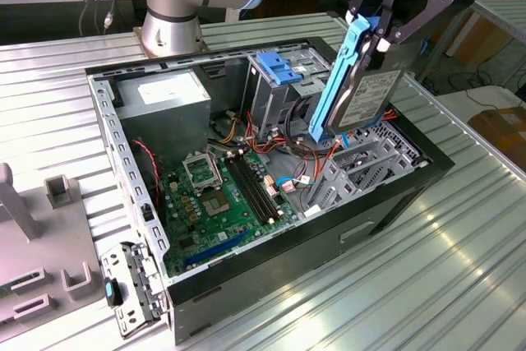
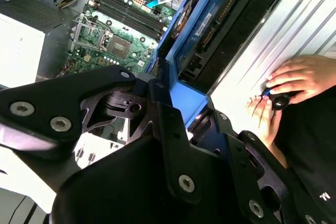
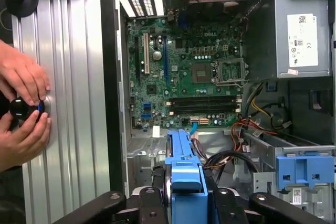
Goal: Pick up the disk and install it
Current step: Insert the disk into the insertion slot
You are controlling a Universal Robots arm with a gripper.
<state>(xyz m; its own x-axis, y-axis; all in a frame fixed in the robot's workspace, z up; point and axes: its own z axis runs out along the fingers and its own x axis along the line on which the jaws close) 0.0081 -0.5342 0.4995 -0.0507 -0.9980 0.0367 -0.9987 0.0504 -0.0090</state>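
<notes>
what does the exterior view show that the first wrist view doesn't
Exterior view: the arm's silver base, the grey face of the disk hanging tilted above the open case, clamped in the gripper, and grey fixtures at the exterior view's left.
First wrist view: a person's hands around a black knob on the ribbed table beside the case.
Both: the green motherboard, the power supply box and the disk's blue bracket.

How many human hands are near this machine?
2. Both rest on the table beside the case, holding a small black knob: one hand and the other hand on opposite sides of it. Others could be out of view.
</notes>
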